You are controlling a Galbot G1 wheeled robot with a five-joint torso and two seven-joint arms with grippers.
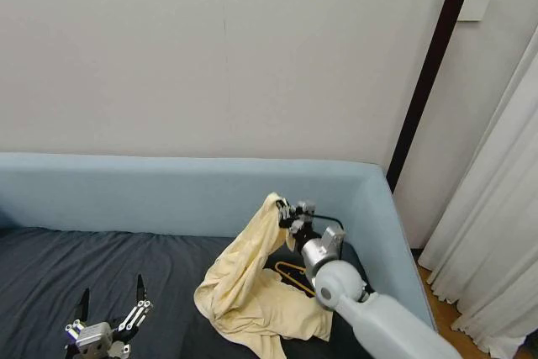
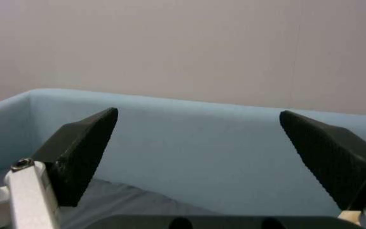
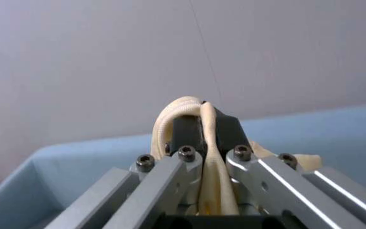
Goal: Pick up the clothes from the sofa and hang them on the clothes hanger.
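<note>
Right hand: raised above the right end of the sofa, near the back corner, clamped on the top fold of a pale yellow cloth. In the right wrist view, hand closed tight, black fingers pinching a bunched ridge of cloth that loops over their tips.

Yellow cloth: upper edge lifted and hanging from the right hand, lower part heaped in folds on the dark seat cushion. Partly off the sofa, partly resting on it.

Left hand: low over the left part of the seat, well apart from the cloth, fingers spread and holding nothing. Left wrist view: hand with black fingers wide apart, light blue sofa back between them.

Surroundings: plain pale wall behind the sofa; dark slanted pole rising past the sofa's right corner; white curtain at far right, reaching the wooden floor.
</note>
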